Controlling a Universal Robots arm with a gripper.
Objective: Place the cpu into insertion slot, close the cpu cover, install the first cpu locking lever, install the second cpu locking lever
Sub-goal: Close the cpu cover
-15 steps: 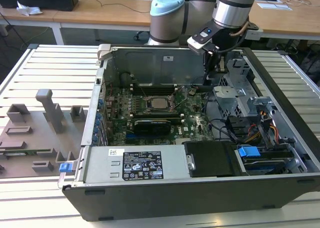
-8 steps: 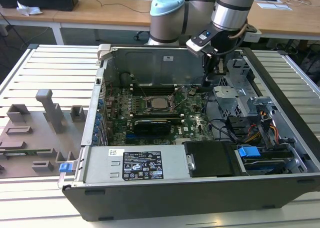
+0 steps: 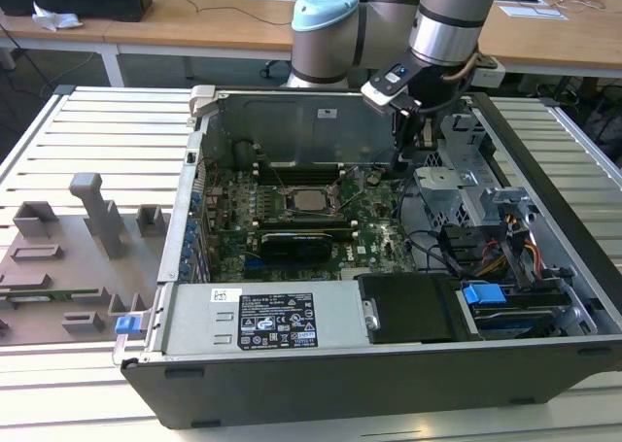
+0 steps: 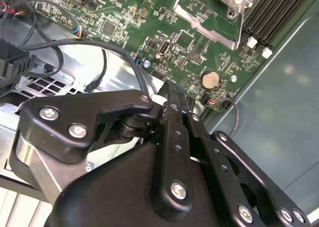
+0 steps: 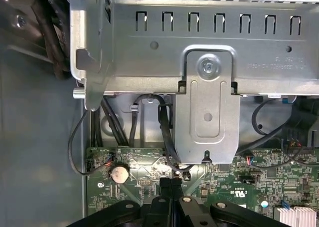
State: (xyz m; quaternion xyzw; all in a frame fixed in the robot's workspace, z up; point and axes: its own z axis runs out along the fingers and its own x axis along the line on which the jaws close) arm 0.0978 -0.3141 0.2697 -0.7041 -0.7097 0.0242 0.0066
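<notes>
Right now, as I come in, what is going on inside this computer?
A robot arm's gripper hangs inside the open computer case, low over the motherboard near its coin battery. It is on the exterior view's right of the insertion slot. The gripper is shut and no part shows in it. The cpu lies in the insertion slot, silvery top up. I cannot tell whether the cover and levers are locked.

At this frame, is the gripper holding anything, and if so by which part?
Nothing is held: in both wrist views the gripper is shut empty near the coin cell. In the exterior view the cpu sits in the insertion slot.
</notes>
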